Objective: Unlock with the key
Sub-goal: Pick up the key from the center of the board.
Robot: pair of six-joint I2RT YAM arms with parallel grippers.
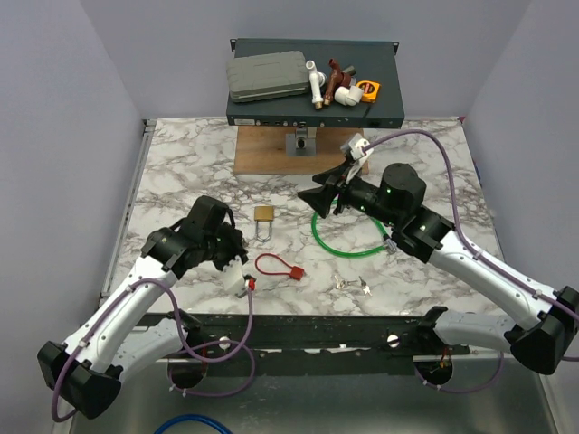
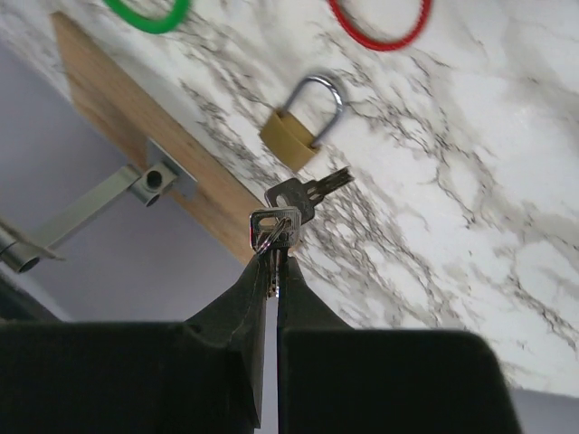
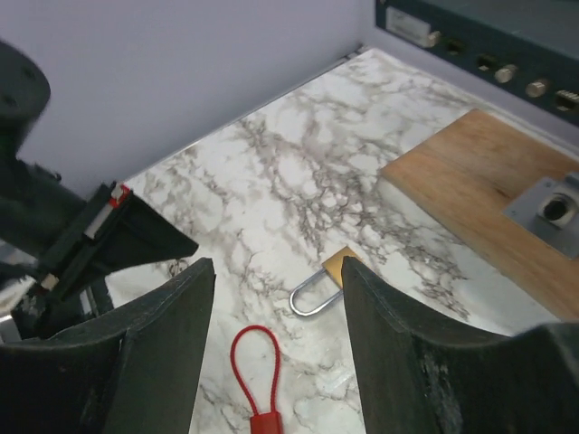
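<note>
From above, the brass padlock lies flat on the marble table between the two arms. Its long axis runs far to near, with the body at the far end and the shackle pointing toward the arm bases. A red cable seal lies just nearer, a green ring to the right, and spare keys near the front edge. The left gripper sits just left of the padlock and the right gripper to its right, but this view shows neither what they hold nor how the jaws stand. The left wrist camera does show it: the jaws are pinched tight on a key bunch held above the table. One key's blade points up and to the right in this frame, past the padlock's body, and stays clear of it. A wooden board with a metal fitting lies beyond. The right wrist camera shows its own fingers spread wide with nothing between them. The padlock lies ahead of them on the marble, part of its body hidden behind the right finger and its shackle pointing toward the camera. The dark rack unit appears at the top right.
</note>
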